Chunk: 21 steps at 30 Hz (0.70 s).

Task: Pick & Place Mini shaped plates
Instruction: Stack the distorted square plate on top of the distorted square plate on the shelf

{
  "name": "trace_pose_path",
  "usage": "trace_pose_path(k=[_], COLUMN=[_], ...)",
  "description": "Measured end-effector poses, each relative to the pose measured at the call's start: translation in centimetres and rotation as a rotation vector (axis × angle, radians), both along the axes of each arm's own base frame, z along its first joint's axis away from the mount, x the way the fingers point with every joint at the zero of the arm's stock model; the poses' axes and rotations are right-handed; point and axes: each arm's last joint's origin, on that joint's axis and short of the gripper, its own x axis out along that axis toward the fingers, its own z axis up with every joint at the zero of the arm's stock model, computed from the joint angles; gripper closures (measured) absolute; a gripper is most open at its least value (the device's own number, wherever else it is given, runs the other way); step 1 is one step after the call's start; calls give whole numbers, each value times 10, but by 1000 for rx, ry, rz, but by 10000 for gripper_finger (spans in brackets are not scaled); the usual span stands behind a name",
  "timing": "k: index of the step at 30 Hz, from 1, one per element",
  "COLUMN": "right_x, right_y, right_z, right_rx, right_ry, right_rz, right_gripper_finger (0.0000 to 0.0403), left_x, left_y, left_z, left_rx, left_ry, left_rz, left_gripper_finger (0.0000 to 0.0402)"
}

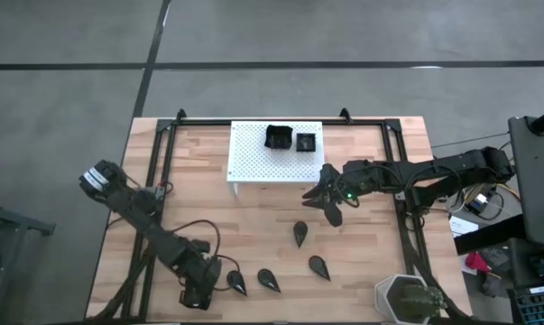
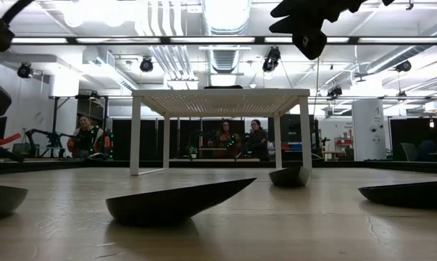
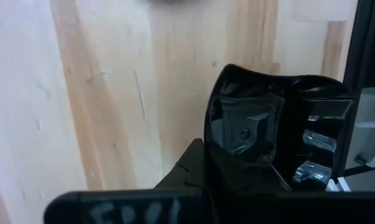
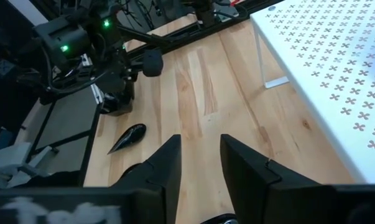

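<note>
High view shows my left gripper (image 1: 202, 291) clamped on a plate (image 3: 249, 134) at the table's near left edge, ready to lift; my right gripper (image 1: 330, 200) hangs empty, parted, near the white stand (image 1: 253, 153).

Two dark, matte-black jointed robot arms seen from overhead, each built of chunky rounded segments. The left arm (image 1: 154, 230) carries a pale grey-white cap at its outer joint and loose black cables looping beside its forearm. The right arm (image 1: 416, 176) shows a small green indicator light near its wrist and black cabling along its length. The left gripper (image 3: 237, 180) is matte black, with a white handwritten scrawl across the black bar at its base. The right gripper (image 4: 203, 168) has two flat, angular black fingers (image 4: 168, 165) with bevelled edges and a similar smudged white marking on its housing.
</note>
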Motion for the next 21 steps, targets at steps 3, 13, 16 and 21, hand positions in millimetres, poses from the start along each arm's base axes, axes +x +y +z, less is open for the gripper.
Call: trace_pose_path(k=[3,13,16,21], right_x=[0,0,0,0], right_y=[0,0,0,0], right_z=[0,0,0,0], right_rx=[0,-28,-41,-42], right_ry=[0,-4,-6,-5], right_rz=[0,12,19,20], right_gripper_finger=[298,297,303,311], left_x=[1,18,24,30], left_y=[6,39,52,77], left_z=[2,30,43,66], left_rx=[15,128,137,145], left_ry=[13,-69,-120,-221], left_rz=[2,73,114,247], left_gripper_finger=[400,401,401,401])
